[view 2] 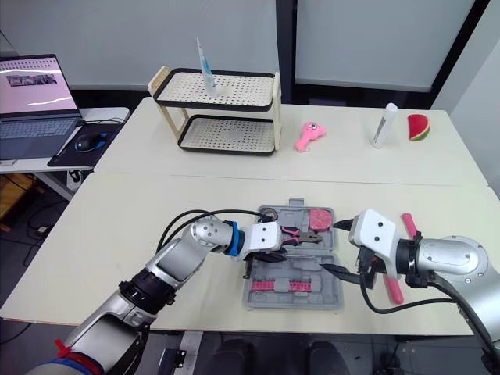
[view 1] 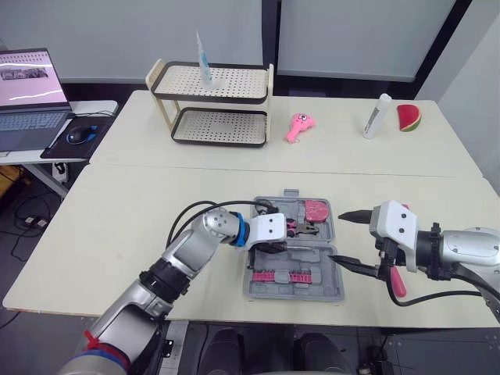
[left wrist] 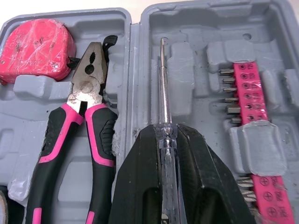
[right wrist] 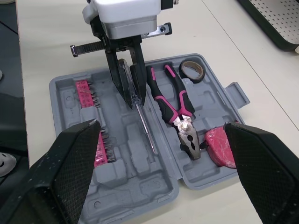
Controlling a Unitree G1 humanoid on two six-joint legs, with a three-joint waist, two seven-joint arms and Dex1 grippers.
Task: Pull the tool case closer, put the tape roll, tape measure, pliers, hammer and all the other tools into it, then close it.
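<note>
Your left gripper (left wrist: 166,135) was clamped on the clear-handled screwdriver (left wrist: 162,88), holding its shaft low over the near half of the open tool case (right wrist: 60,84), beside the pliers (left wrist: 74,135) in the far half. Your right gripper (view 1: 339,236) hung wide open at the case's right edge.

This is looking like an office-style robotics lab: left of a cream two-tier rack with black-rimmed perforated shelves (view 1: 234,82), an open grey laptop (view 1: 31,98) is glowing on a white side desk (view 1: 19,156), black cables (view 1: 30,220) are trailing on the floor there, and frosted glass panels (view 1: 117,35) are standing behind it.
</note>
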